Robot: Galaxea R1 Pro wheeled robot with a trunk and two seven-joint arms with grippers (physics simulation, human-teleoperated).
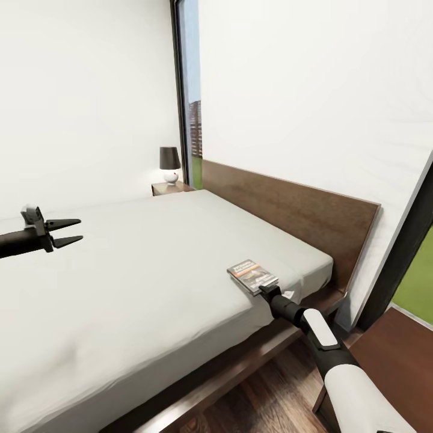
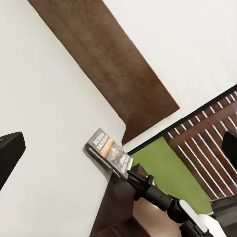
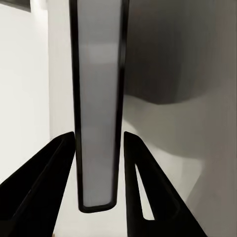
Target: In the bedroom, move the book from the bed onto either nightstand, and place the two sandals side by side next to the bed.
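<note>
Book (image 1: 252, 275) flat on bed (image 1: 138, 282), at mattress corner nearest headboard (image 1: 300, 210) and near-side edge. Long axis roughly perpendicular to that edge. Right gripper (image 1: 269, 291) at book's near short end; in right wrist view book edge (image 3: 98, 123) sits between both fingers (image 3: 47, 187), touching or nearly so, likely pinching, not certain. Left gripper (image 1: 67, 233) spread, hovering well apart over mattress. Right arm clearly nearer. Nightstand (image 1: 171, 187) with lamp (image 1: 170, 163) beyond far side.
</note>
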